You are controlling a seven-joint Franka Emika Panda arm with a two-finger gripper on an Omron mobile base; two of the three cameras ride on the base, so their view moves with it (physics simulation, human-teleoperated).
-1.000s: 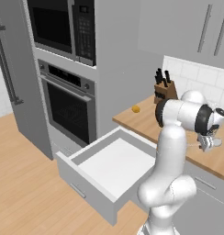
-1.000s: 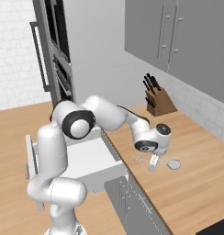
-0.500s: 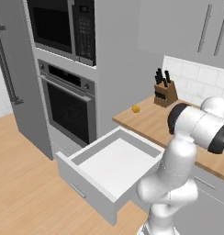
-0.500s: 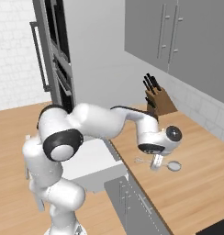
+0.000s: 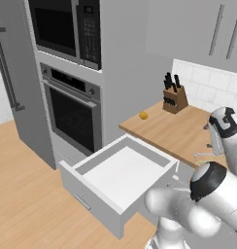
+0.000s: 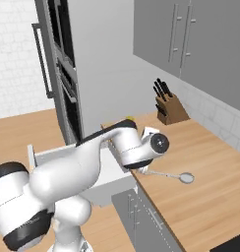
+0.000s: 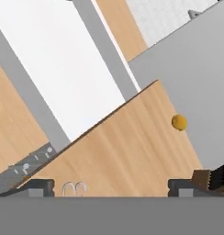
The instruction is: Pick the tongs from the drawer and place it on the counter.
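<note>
The silver tongs (image 6: 167, 174) lie flat on the tan counter (image 6: 205, 162) near its front edge, spoon tip to the right. In the left base view the tongs (image 5: 203, 154) show as a thin silver line below my hand. My gripper (image 7: 110, 188) is open, its fingertips (image 7: 40, 186) wide apart, and the tongs' loop handles (image 7: 73, 188) show between them on the counter (image 7: 132, 151), apart from both pads. The drawer (image 5: 98, 187) stands pulled out with a bare white inside; the hand view shows the drawer (image 7: 63, 59) beyond the counter's edge.
A knife block (image 6: 169, 106) stands at the back of the counter by the tiled wall. A small orange fruit (image 5: 143, 115) lies near the counter's left end. The wall oven (image 5: 72, 114) and fridge (image 5: 16, 82) stand left of the drawer.
The gripper has opened and let go of the tongs, which now lie on the counter. The hand has drawn back a little to the left and the elbow has swung round.
</note>
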